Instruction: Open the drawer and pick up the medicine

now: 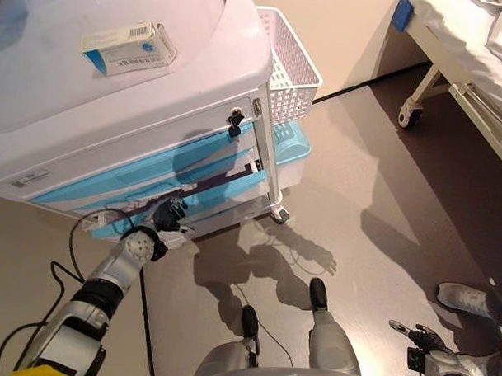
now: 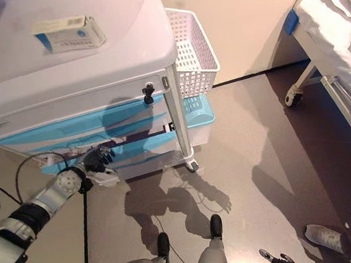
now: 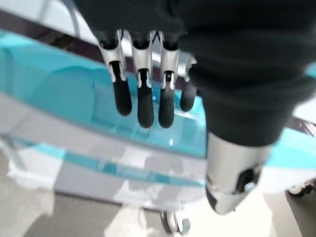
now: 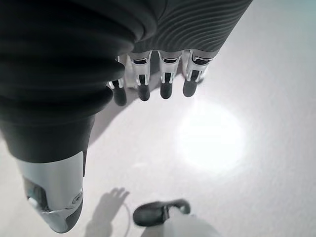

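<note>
A white and blue medicine box [image 1: 128, 47] lies on the white top of the cart [image 1: 197, 79]. Below the top, the cart's front carries stacked blue drawers [image 1: 152, 180], with a dark gap showing between two of them. My left hand [image 1: 169, 214] is at the lowest blue drawer front [image 3: 74, 94]; its fingers [image 3: 143, 98] are straight, just off the blue panel, and hold nothing. My right hand [image 1: 419, 336] hangs low at the right over the floor, its fingers [image 4: 165, 86] relaxed and empty.
A white mesh basket [image 1: 292, 70] hangs on the cart's right side over a blue bin [image 1: 292, 144]. A black key knob [image 1: 234, 117] sticks out of the top drawer. A bed [image 1: 470, 64] stands at the far right. A person's shoe [image 1: 466, 299] is nearby.
</note>
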Tool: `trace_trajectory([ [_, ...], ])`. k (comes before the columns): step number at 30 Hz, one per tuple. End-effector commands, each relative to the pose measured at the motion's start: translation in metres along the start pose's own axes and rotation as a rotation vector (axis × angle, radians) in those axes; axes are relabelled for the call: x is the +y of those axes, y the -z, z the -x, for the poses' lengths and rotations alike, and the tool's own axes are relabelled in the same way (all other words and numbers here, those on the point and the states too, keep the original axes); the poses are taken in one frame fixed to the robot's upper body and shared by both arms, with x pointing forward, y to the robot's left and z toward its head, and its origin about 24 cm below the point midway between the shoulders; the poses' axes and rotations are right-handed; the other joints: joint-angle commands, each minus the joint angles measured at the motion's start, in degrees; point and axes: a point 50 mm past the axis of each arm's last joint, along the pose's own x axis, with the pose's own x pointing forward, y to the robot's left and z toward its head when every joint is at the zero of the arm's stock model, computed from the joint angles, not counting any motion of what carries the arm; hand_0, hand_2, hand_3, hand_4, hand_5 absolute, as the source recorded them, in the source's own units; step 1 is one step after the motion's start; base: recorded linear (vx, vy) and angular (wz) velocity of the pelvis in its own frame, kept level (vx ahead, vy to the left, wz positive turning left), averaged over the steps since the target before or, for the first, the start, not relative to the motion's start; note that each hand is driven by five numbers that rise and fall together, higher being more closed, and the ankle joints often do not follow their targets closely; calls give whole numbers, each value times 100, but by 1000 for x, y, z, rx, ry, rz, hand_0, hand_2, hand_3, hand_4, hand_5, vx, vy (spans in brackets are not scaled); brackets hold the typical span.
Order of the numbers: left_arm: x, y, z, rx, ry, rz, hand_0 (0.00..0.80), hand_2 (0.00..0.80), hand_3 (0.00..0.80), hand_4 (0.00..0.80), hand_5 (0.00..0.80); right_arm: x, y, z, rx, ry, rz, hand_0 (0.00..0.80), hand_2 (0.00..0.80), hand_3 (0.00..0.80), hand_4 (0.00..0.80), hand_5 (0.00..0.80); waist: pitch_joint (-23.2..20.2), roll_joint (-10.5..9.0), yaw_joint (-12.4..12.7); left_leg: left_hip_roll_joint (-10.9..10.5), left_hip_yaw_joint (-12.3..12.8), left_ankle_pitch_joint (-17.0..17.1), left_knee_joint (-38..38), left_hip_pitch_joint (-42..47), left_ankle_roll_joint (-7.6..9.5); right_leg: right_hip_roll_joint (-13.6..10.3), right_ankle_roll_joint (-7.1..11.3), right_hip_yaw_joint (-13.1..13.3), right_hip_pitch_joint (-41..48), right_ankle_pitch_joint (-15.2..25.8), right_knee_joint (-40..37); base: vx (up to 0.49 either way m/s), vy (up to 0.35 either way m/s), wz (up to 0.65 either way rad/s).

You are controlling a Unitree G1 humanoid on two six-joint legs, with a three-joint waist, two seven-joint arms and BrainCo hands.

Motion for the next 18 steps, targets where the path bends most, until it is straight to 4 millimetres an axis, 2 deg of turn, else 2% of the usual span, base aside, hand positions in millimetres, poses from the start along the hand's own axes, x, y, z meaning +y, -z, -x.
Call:
trace_trajectory([
  [1,56,-9,-10,-22,-159,-109,0,0,0,0,0,10,-10,-1,-31,-29,55,0,0,0,0,0,89,-360,-85,-206,-213,25,327,-620,90,-76,367,-14,-192,-353,514,0,0,0],
  [9,82,-12,-14,-11,-208,-177,0,0,0,0,0,19,-12,0,-51,-61,63,0,0,0,0,0,224,-633,-91,-179,-201,25,479,-922,113,-78,372,63,-447,-260,544,-7,-1,-1],
  [18,75,-13,-15,-16,-190,-180,0,0,0,0,0,23,-12,1,-55,-74,55,0,0,0,0,0,206,-667,-61,-182,-235,-2,439,-890,112,-61,365,62,-440,-297,552,7,0,0],
])
